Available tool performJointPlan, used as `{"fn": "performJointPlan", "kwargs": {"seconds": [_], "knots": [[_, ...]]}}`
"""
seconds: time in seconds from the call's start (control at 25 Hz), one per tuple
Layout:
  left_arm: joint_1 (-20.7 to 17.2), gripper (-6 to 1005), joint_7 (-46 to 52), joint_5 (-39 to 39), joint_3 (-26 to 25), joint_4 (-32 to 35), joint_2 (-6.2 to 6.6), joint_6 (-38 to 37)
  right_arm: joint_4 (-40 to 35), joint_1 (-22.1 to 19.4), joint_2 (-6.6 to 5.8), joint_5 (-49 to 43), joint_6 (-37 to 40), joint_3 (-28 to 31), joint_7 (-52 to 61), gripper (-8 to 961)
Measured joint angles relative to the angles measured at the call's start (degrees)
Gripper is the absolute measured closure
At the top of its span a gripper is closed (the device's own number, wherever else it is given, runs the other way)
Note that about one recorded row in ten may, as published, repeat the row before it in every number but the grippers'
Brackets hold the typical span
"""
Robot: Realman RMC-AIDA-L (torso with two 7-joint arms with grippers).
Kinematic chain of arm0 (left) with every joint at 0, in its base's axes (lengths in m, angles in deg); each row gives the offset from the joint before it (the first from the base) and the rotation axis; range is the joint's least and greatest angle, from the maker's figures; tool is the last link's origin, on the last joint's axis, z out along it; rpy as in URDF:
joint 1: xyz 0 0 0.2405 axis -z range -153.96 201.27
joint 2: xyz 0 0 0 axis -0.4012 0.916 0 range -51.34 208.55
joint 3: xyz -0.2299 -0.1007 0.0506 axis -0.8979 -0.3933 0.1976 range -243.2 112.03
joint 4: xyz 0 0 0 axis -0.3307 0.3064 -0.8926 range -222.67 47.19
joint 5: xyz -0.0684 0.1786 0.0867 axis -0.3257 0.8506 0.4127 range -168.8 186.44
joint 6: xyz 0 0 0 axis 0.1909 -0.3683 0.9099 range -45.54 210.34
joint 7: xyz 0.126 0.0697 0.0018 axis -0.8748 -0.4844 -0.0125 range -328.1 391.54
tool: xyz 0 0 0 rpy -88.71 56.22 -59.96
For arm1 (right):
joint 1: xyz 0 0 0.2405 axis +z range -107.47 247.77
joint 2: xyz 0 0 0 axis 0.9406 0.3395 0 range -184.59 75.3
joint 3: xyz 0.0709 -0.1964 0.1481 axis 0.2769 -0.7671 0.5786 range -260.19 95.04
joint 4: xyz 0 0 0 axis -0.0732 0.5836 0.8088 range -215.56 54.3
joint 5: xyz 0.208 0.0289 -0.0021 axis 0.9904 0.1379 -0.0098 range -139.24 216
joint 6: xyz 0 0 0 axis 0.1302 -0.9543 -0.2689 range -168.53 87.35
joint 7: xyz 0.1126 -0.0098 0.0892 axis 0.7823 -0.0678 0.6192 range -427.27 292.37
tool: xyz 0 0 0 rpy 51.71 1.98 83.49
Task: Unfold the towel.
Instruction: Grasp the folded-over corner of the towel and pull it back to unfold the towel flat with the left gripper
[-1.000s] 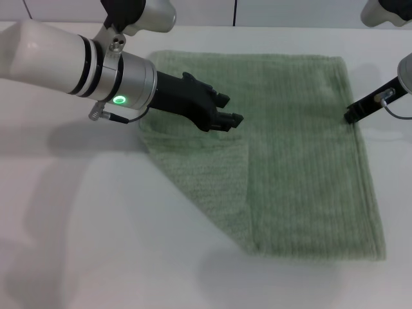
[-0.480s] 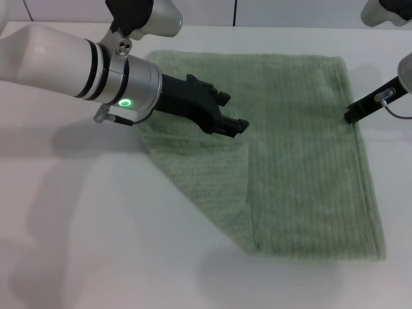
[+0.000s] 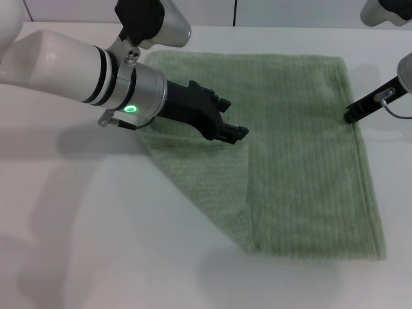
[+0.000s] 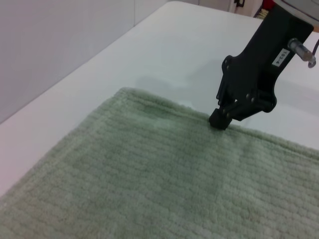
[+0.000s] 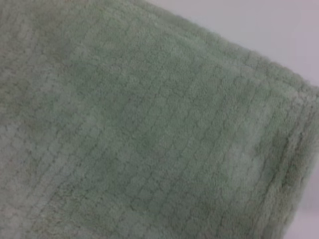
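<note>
Head view: pale sage-green ribbed terry towel [image 3: 302,148] flat on white table [image 3: 77,244], near-left corner folded over as triangular flap. Left gripper [image 3: 233,132] over flap's far corner; fingers open. Right gripper [image 3: 351,116] at towel's right hem; cannot tell grip. Bare table near and left.

Left wrist view: right gripper tip on hem.

Right wrist view: towel fills frame; hem, table strip beyond.

Bright even light w/ soft shadows on table [image 3: 77,212]; right wrist view blurry
</note>
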Motion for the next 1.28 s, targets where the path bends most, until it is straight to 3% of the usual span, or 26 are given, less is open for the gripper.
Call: {"fn": "performJointPlan", "kwargs": {"seconds": [0.24, 0.92, 1.28], "knots": [[0.9, 305, 1.1, 0.1, 3.3, -1.7, 0.01, 2.6, 0.2, 0.2, 0.00, 0.0, 0.0, 0.0, 0.0, 953], [2.0, 307, 1.5, -0.1, 6.3, -2.9, -0.36, 3.2, 0.5, 0.4, 0.07, 0.0, -0.3, -0.4, 0.0, 953], [2.3, 309, 5.2, -0.5, 13.0, -3.0, -0.53, 9.1, 0.5, 0.5, 0.09, -0.1, -0.5, -0.4, 0.0, 953]]}}
